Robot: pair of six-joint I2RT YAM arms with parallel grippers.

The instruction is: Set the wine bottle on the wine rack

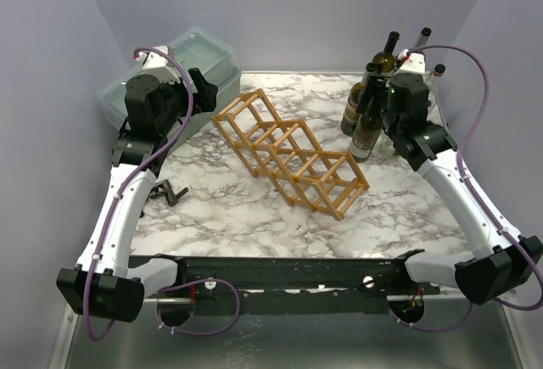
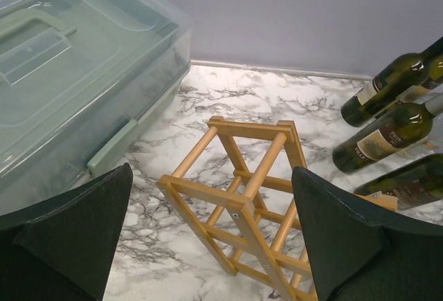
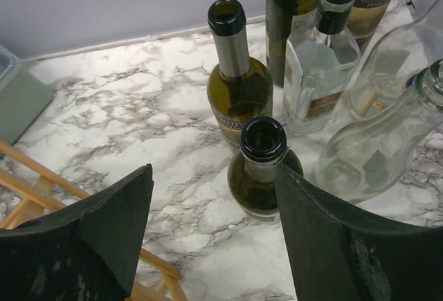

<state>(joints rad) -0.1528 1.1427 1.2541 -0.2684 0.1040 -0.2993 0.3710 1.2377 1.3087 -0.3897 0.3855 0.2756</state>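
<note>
Clearly, the task is only at its start — the wine rack (image 1: 291, 153) lies empty in the middle of the tabletop (image 1: 407, 208), with no bottle in any cell. The wine bottle (image 3: 264, 169) stands upright among other bottles (image 3: 315, 73) at the far right corner. The right tool (image 3: 211, 197) hangs over it with jaws apart, the neck just beside one finger (image 3: 332, 239) but not gripped. The left tool (image 2: 211, 197) is open and holds nothing. Gripping, carrying and laying down are all left to do.

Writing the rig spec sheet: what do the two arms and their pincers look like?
Left arm and right arm: white shell links with black joint housings. A purple cable loops along each. Left pincer and right pincer: two broad, flat, dark wedge-shaped fingers with a grainy matte surface. No markings visible.
</note>
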